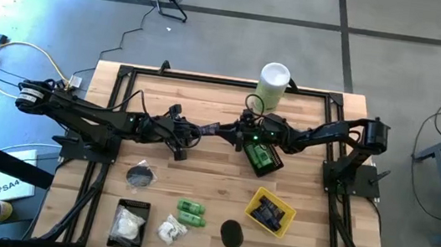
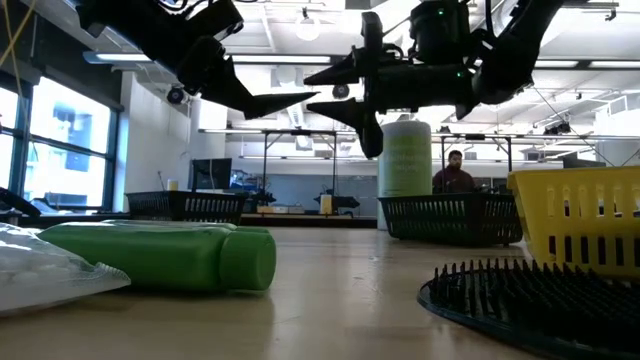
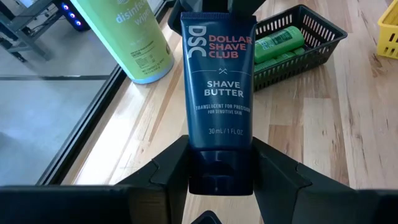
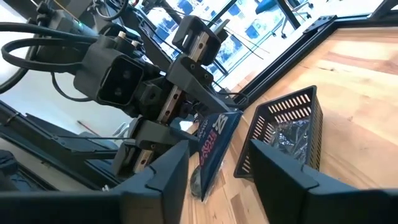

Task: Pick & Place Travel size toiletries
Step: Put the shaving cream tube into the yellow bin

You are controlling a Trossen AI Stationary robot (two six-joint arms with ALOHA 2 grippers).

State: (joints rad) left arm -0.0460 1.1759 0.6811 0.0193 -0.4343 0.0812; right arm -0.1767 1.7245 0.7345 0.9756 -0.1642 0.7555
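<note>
Two arms meet above the middle of the slatted wooden table (image 1: pixel 214 177), the left gripper (image 1: pixel 209 130) reaching in from the left and the right gripper (image 1: pixel 234 134) from the right, their tips nearly touching. The left wrist view shows most plainly what passes between them: a flat, smooth navy tube (image 3: pixel 218 93) printed "Dollar Shave Club Shave Butter", its dark cap end clamped between the left gripper's fingers (image 3: pixel 166 171), so that hand is closed on the tube and holds it in the air. The right wrist view shows the same tube edge-on, its far end pointing into the gap between the right gripper's fingers (image 4: pixel 161 177), which stand apart on either side without visibly touching it. From above, the tube shows as a dark strip between the grippers. Along the near edge lie, from left, a black basket (image 1: pixel 130 224) holding a white crinkly packet (image 1: pixel 127 225), another white packet (image 1: pixel 171 231), two bright green bottles (image 1: pixel 190 213), a flat black round disc (image 1: pixel 231 233), and a yellow mesh basket (image 1: pixel 269 211). Under the right arm a black mesh basket (image 1: pixel 262 157) holds green bottles; a tall white-and-green canister (image 1: pixel 272 84) stands behind.
</note>
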